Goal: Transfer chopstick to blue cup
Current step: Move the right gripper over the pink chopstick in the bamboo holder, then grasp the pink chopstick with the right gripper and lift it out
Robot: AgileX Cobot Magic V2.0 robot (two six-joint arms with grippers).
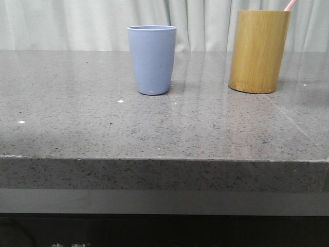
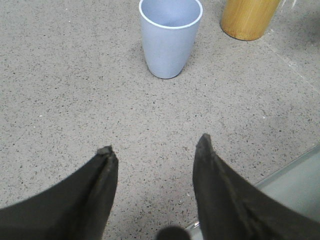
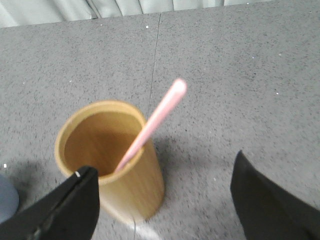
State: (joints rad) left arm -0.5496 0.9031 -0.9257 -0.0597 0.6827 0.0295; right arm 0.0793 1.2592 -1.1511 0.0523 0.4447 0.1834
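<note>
chopstick lower end hidden inside bamboo holder, tip blurred.

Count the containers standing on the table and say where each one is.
2. The light blue tapered cup stands near the table's middle; the taller yellow-brown bamboo-look cylinder stands to its right, holding a thin pink chopstick.

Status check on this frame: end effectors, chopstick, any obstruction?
Both end effectors open, empty. Chopstick leaning inside bamboo holder. Blue cup upright, empty. No obstruction between.
</note>
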